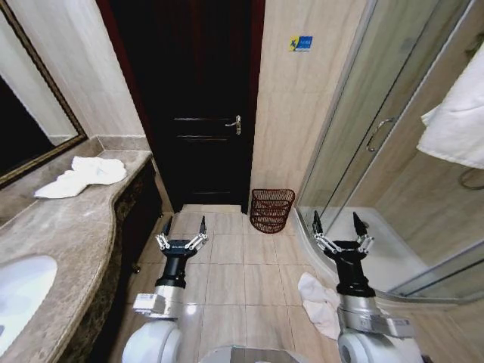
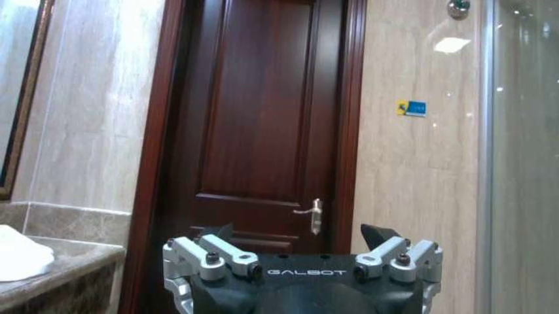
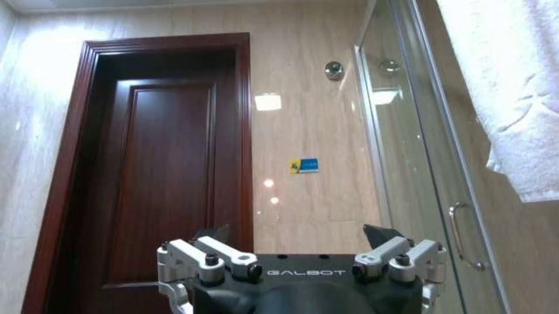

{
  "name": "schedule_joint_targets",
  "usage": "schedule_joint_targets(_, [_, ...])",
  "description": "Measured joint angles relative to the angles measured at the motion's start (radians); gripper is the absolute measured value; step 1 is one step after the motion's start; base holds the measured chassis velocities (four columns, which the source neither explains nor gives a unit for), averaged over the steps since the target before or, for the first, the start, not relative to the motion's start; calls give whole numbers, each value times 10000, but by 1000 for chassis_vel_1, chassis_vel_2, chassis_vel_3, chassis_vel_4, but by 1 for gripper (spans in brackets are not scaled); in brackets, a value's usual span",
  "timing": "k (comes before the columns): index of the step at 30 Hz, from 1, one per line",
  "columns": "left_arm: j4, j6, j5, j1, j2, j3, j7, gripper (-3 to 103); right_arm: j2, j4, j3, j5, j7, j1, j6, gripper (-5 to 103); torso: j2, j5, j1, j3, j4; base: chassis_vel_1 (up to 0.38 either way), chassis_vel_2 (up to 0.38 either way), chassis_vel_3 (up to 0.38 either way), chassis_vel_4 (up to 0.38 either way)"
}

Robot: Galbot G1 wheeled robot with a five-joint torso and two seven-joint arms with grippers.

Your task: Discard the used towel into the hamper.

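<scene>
Both grippers, left (image 1: 182, 228) and right (image 1: 337, 226), hang spread wide and empty above the floor (towel (image 1: 320, 304) crumpled by the right arm), so reaching toward the far hamper (image 1: 271, 209) risks missing.

Light: bright, apparently from overhead | Glare: lamp reflections on the beige wall tiles (image 3: 269, 102) and floor tiles (image 1: 227, 280) | Dark: door (image 1: 193, 106) nearly black in head view | Distortion: head view bends toward edges, shower glass (image 1: 363, 113) leans | Focus: wrist views slightly soft
</scene>
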Motion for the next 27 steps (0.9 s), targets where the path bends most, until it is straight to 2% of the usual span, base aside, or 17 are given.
schedule_joint_targets(5, [-29,145,16,12,-1,14,-197,99,-33,138,70,-198,317,-103,-331,100,0,0,1,0,0,4,22,31,-2])
schedule_joint_targets(14, [-161,279,37,4,0,-31,-207,99,37,195,-79,-342,-5,-91,-254,100,0,0,0,0,1,67,52,51,55])
schedule_joint_targets(27, [-102,521,470,31,0,2,-517,97,-10,253,-204,-496,204,-143,-633,100,-2,0,0,0,1,105,98,104,108])
